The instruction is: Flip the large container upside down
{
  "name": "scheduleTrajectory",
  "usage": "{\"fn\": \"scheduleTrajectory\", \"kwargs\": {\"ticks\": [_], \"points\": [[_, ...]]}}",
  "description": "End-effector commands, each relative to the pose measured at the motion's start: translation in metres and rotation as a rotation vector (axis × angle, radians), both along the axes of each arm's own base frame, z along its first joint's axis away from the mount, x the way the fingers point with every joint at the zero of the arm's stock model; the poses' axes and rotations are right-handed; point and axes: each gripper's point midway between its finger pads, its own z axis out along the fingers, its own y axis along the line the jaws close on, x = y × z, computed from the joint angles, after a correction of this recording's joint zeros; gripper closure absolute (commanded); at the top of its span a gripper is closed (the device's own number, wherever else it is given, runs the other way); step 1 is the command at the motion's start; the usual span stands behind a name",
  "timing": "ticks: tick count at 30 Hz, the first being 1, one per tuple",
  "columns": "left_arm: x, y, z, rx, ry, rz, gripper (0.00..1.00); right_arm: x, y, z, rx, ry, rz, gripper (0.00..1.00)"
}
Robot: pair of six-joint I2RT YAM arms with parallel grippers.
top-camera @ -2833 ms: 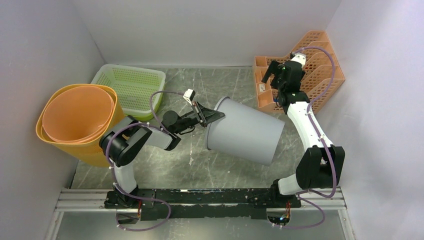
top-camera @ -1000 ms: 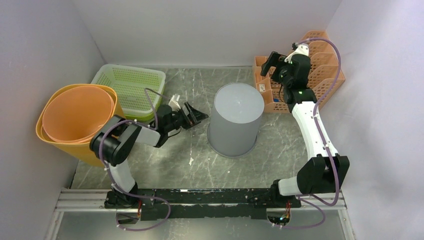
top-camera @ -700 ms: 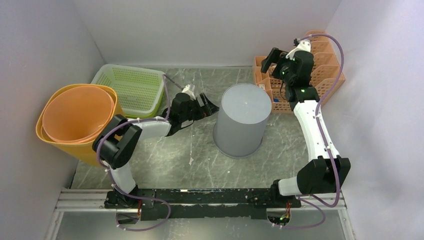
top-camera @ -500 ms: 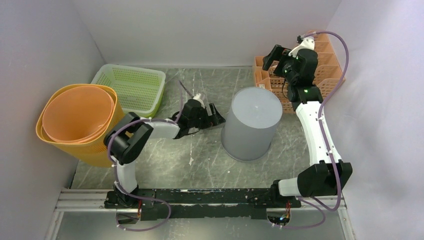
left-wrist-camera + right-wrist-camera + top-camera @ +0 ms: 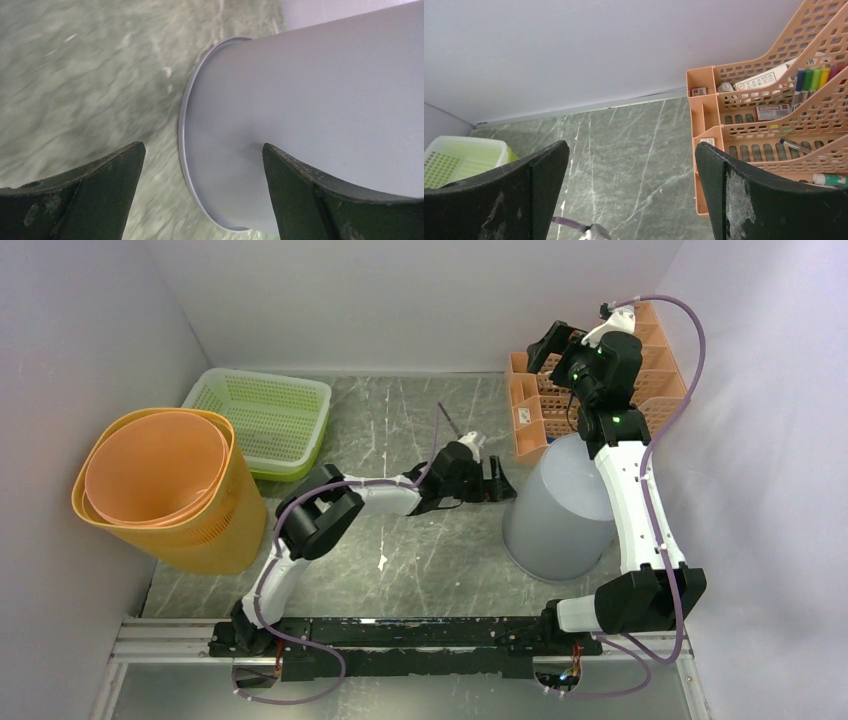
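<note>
The large container [image 5: 552, 522], a grey bucket, stands mouth down on the marble table at the right, partly under my right arm. My left gripper [image 5: 497, 483] is stretched out low against its left side, open. In the left wrist view the bucket wall [image 5: 320, 95] and its rim [image 5: 184, 145] on the table fill the space ahead of my left gripper [image 5: 202, 152], and nothing is clamped. My right gripper [image 5: 556, 341] hangs open high above the organizer, holding nothing. Through my right gripper [image 5: 631, 150] the table, the back wall and part of the organizer show.
Two nested orange baskets [image 5: 160, 480] stand at the left, with a green basket [image 5: 265, 415] behind them. An orange desk organizer [image 5: 645, 365] holding pens sits at the back right, close behind the bucket; it shows as the organizer [image 5: 774, 115] in the right wrist view.
The bucket, earlier tilted on its side at my left gripper, stands mouth down and has slid right. My left arm has stretched out after it. The right gripper has risen clearly.
</note>
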Motion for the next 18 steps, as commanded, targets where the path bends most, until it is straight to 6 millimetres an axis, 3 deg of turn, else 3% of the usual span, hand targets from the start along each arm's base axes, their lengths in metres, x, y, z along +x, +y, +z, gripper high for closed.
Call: {"fn": "scheduleTrajectory", "kwargs": {"ticks": [1,3,9,15,18], "points": [[-0.006,-0.036,0.005,-0.036,-0.001,-0.085,0.00,-0.002,-0.005,0.014,0.003,-0.028,-0.016,0.00],[-0.009,-0.050,0.004,-0.048,-0.001,-0.120,0.00,-0.003,-0.006,0.013,-0.002,-0.029,-0.023,0.00],[-0.046,-0.089,0.004,-0.067,-0.041,-0.286,0.01,-0.001,-0.007,0.009,-0.004,-0.023,-0.027,0.00],[-0.059,-0.098,0.002,-0.061,-0.084,-0.419,0.00,0.002,-0.003,0.000,0.004,-0.009,-0.012,0.00],[-0.055,-0.085,-0.004,0.039,-0.127,-0.438,0.00,0.003,-0.004,-0.004,-0.010,-0.001,-0.010,0.00]]}}
